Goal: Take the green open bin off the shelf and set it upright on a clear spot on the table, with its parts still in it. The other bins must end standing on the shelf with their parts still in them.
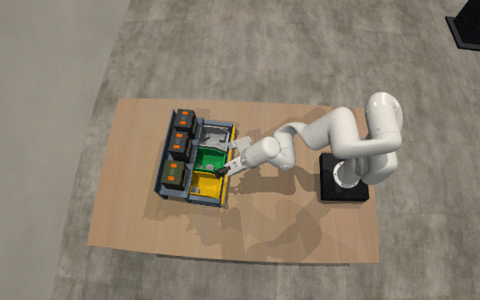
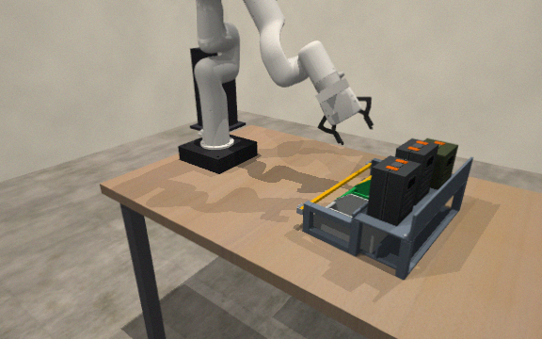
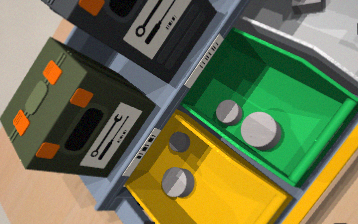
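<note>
The green open bin (image 1: pixel 210 158) (image 2: pixel 358 190) (image 3: pixel 300 100) sits in the middle slot of the blue-grey shelf (image 1: pixel 160 184) (image 2: pixel 436 200), upright, with two grey discs (image 3: pixel 252 125) in it. A yellow bin (image 1: pixel 206 185) (image 3: pixel 220 185) with two discs stands on one side of it. A grey bin (image 1: pixel 215 135) (image 2: pixel 346 207) (image 3: pixel 325 40) stands on the other side. My gripper (image 1: pixel 223 168) (image 2: pixel 353 129) is open and empty. It hangs well above the front edge of the green and yellow bins. The fingers are out of sight in the wrist view.
Behind the bins, two black cases (image 1: pixel 179 143) (image 2: pixel 395 188) and an olive case (image 1: pixel 173 175) (image 2: pixel 442 157) (image 3: pixel 70 110) stand on the shelf. A yellow rail (image 1: pixel 225 183) (image 2: pixel 342 184) runs along the shelf front. The wooden table (image 1: pixel 273 233) (image 2: pixel 252 202) also carries the arm's black base (image 1: pixel 344 187) (image 2: pixel 217 153).
</note>
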Controlling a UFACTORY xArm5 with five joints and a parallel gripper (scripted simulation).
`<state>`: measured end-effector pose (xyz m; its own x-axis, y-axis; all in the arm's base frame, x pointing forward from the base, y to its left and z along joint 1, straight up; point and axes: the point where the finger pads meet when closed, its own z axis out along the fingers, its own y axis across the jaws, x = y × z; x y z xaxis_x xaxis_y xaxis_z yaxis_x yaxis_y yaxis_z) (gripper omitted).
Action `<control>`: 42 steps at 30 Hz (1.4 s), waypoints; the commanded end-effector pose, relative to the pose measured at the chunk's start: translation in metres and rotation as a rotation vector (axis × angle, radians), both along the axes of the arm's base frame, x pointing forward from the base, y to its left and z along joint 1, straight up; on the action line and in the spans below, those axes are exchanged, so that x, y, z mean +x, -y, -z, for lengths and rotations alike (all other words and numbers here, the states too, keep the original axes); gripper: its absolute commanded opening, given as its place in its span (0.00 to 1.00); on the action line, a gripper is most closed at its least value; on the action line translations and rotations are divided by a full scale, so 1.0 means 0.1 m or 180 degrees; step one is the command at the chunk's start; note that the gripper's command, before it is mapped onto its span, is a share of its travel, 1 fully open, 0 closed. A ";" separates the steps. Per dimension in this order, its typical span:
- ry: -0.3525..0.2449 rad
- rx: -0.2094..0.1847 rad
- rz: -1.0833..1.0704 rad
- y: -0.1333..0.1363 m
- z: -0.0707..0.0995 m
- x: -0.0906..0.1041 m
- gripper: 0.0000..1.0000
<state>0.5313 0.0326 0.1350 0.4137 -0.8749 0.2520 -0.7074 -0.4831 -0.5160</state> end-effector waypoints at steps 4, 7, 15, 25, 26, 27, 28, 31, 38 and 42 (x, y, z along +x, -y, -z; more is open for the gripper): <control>-0.0158 0.0030 0.0183 0.19 0.06 0.02 1.00; -0.0219 0.0045 0.0245 0.26 0.08 0.02 1.00; -0.0384 0.0088 0.0411 0.44 0.16 0.02 1.00; -0.0570 0.0136 0.0598 0.65 0.24 0.02 1.00; -0.0611 0.0147 0.0640 0.70 0.26 0.02 1.00; -0.0632 0.0152 0.0661 0.72 0.27 0.02 1.00; -0.0652 0.0158 0.0681 0.74 0.27 0.02 1.00; -0.0714 0.0174 0.0744 0.80 0.30 0.02 1.00; -0.0859 0.0211 0.0890 0.80 0.30 0.02 1.00; -0.0921 0.0227 0.0952 0.80 0.30 0.02 1.00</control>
